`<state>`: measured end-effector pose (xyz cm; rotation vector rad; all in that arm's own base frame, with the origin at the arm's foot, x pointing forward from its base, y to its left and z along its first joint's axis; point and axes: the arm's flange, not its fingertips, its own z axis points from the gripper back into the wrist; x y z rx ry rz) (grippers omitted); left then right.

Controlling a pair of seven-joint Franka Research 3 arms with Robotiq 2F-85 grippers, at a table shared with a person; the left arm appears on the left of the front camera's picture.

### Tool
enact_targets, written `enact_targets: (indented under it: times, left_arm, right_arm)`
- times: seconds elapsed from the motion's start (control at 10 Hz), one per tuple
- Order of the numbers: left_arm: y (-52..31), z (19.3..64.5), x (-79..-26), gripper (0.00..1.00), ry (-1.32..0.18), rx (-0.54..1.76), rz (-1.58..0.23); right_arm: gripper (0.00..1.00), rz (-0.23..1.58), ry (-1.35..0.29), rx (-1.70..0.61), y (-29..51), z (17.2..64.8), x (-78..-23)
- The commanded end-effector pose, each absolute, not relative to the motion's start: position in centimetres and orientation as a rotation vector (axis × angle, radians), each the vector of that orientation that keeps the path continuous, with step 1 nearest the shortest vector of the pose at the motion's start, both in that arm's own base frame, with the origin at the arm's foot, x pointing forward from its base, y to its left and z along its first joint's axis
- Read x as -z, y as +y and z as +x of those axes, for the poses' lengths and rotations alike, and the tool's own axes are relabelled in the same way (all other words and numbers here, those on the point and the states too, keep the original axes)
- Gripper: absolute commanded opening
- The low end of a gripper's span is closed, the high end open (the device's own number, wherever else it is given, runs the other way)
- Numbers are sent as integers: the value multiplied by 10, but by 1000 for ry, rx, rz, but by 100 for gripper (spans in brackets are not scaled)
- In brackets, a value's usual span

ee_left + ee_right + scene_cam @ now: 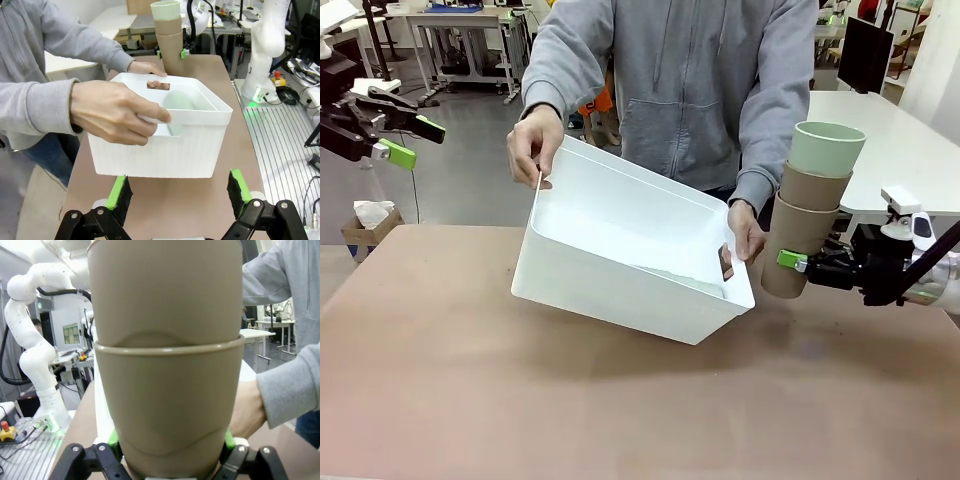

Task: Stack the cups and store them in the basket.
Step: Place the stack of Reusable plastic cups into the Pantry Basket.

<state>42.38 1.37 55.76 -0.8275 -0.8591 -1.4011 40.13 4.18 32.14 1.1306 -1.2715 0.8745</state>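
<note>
Three stacked cups (808, 208) sit clamped in my right gripper (798, 262) beside the basket (630, 250) the person tilts toward me, my left gripper (408, 140) spread empty, so next I must lower them inside.

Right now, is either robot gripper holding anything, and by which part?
The right gripper clamps a stack of cups by the lower wall of the bottom tan cup. The left gripper is open, holding nothing.
</note>
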Motion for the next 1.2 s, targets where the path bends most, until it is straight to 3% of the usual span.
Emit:
enact_targets:
  times: [0.0, 0.5, 1.1]
  left_arm:
    - [15, 422, -559, 100, -851, 1411, -823]
    - [15, 422, -559, 100, -851, 1411, -823]
    - [15, 422, -559, 100, -851, 1411, -823]
  right_arm:
    - [84, 999, -1269, -905, 48, 386, -378]
    - [84, 662, -1147, -1059, 137, 394, -471]
    - [84, 411, -986, -1158, 223, 427, -467]
